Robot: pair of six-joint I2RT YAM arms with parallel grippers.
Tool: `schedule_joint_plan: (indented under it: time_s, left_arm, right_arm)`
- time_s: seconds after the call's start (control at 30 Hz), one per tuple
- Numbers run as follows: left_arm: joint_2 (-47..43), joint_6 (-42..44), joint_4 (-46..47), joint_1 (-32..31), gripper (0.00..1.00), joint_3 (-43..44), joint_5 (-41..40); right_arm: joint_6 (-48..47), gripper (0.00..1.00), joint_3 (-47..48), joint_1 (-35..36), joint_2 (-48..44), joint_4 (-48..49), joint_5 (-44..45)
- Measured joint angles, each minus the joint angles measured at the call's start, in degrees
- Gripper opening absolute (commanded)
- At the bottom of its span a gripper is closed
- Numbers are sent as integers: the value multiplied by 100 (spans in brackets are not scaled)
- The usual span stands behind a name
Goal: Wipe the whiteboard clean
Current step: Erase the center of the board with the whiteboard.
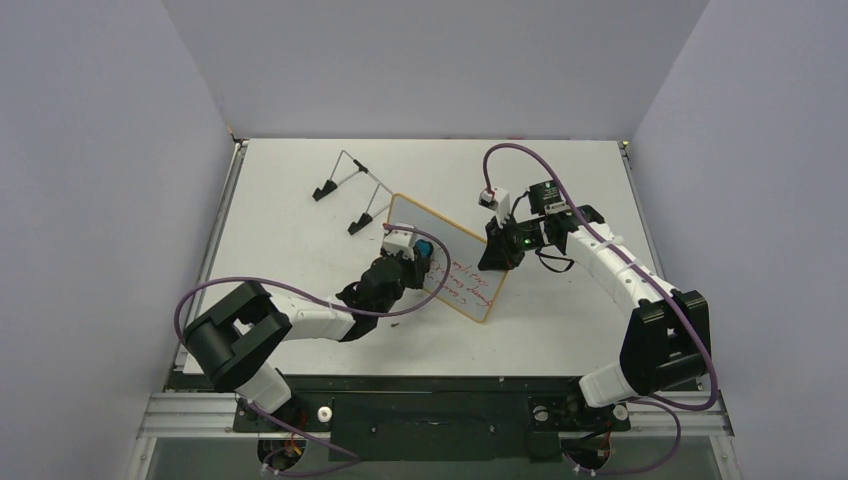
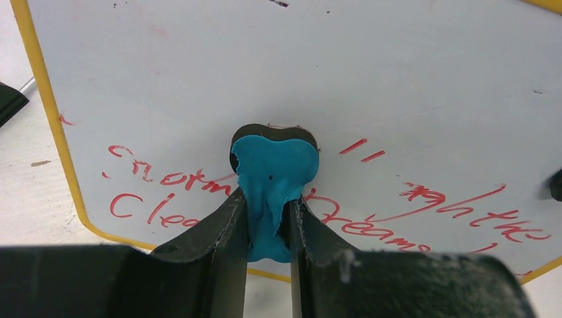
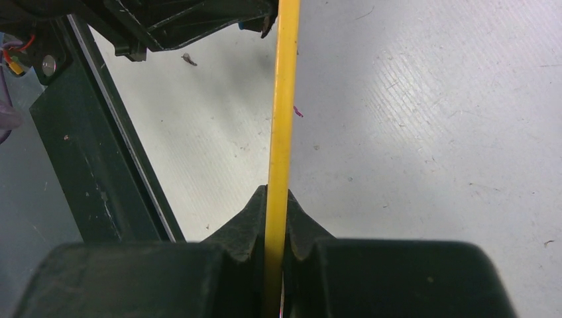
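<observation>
So I'm looking down at the flat white tabletop, and the small white rectangular whiteboard with the thin yellow-orange rim is sitting tipped up over the middle of it, its written face turning toward the left arm. Can't tell if its lower edge is touching the table. The thin wire stand with black feet is sitting behind it, toward the far left, well apart from both arms.

The right gripper is pinching the board's rim on the right-hand edge, jaws clamped tight on either side of it, so it's holding the board steady. The left gripper is squeezing a small blue eraser block between its fingers, jaws only narrowly parted around it, and the eraser is pressing against the board's face right at the red handwriting. The upper part of the board is showing plain white, while the red lines are running across the lower part.
</observation>
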Motion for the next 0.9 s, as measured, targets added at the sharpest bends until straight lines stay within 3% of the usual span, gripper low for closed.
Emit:
schedule_joint_plan:
  time_s: [0.2, 0.6, 0.9]
  left_arm:
    - [2, 59, 9, -7, 0, 4, 175]
    - [267, 214, 96, -629, 0, 136, 382]
    - [-7, 131, -72, -181, 0, 136, 369]
  right_arm:
    - [11, 0, 0, -2, 0, -2, 4]
    - [13, 0, 0, -7, 0, -7, 9]
    - [13, 0, 0, -4, 0, 20, 11]
